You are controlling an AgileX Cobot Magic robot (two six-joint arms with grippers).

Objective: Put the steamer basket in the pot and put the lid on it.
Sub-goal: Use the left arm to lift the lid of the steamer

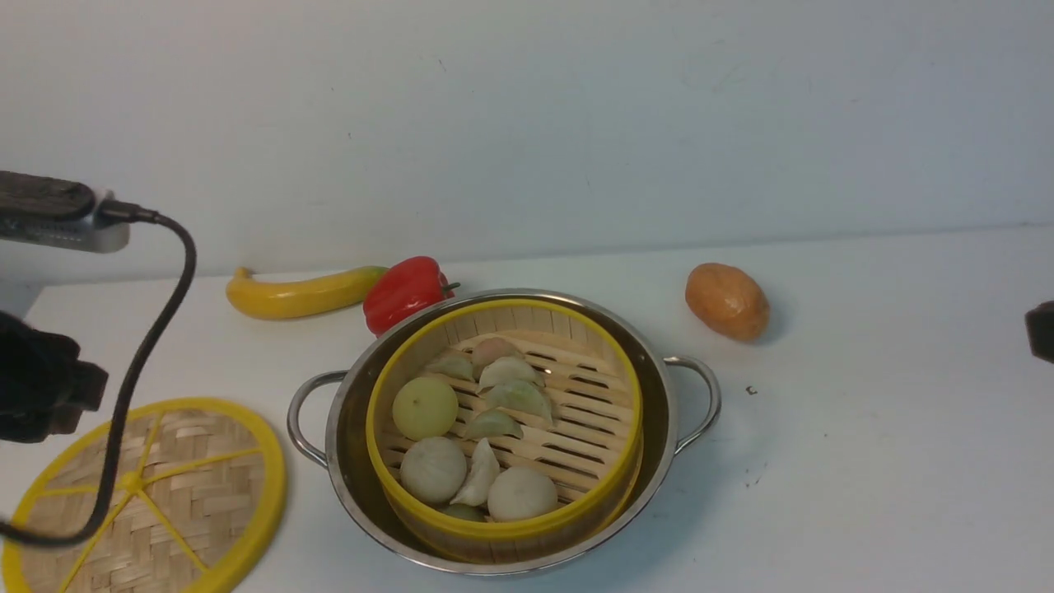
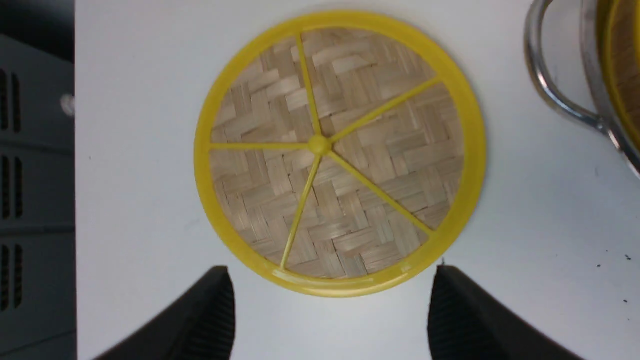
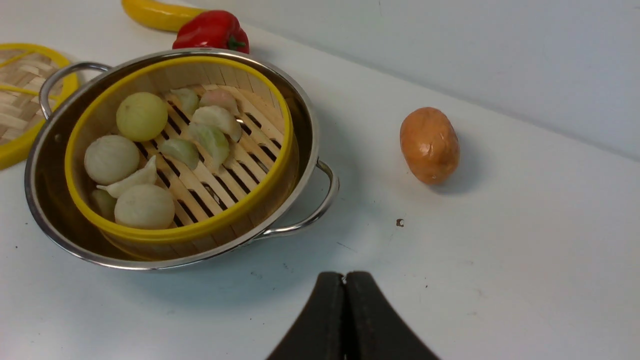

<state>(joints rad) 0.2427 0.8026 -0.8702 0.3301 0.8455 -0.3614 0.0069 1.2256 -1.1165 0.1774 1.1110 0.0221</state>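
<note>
The steamer basket (image 1: 504, 416), bamboo with a yellow rim and pale dumplings and buns inside, sits in the steel pot (image 1: 354, 461), seen also in the right wrist view as basket (image 3: 230, 165) in pot (image 3: 45, 200). The lid (image 1: 198, 478), a flat woven disc with yellow rim and spokes, lies on the table left of the pot. My left gripper (image 2: 330, 272) hovers above the lid (image 2: 340, 155), open, its black fingers apart beside the lid's rim, nothing between them. My right gripper (image 3: 345, 277) is shut and empty, over bare table right of the pot.
A yellow banana (image 1: 300, 294) and a red pepper (image 1: 405, 292) lie behind the pot. An orange-brown potato (image 1: 727, 301) lies to the back right. A black cable (image 1: 144, 354) hangs over the lid in the front view. The table's left edge (image 2: 75, 200) is near the lid.
</note>
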